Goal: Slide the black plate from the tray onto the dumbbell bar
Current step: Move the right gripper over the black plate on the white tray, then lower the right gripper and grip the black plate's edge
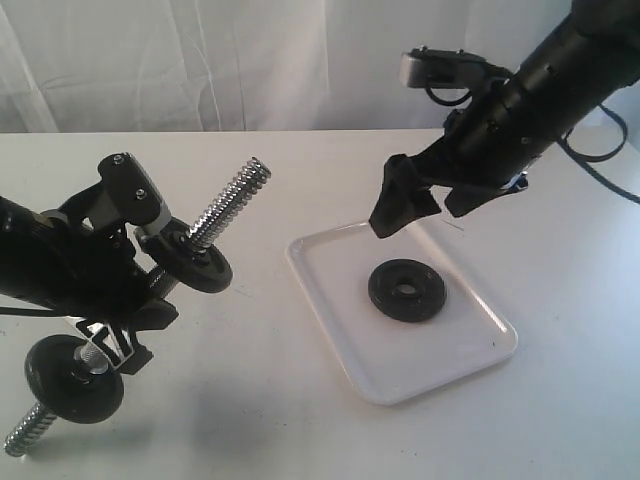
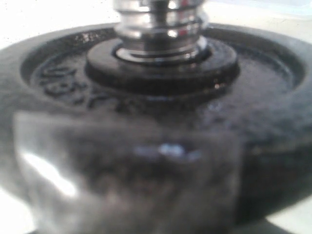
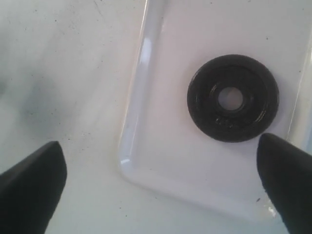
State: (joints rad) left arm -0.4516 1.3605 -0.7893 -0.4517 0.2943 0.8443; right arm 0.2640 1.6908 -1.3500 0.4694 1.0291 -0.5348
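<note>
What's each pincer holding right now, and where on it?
Left pincer grips the dumbbell bar mid-shaft, between its discs; right pincer is open, empty.

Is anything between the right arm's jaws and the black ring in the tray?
No: the exterior view shows only air between the right gripper and the black plate on the tray.

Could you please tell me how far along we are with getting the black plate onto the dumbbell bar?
Done: the left gripper holds the dumbbell bar tilted, with one threaded end free and pointing up. In hand: the right gripper hangs open above the tray, touching nothing. Left: the black plate lies flat in the tray, so grasping it, lifting it and sliding it over the bar's end are not yet done.
</note>
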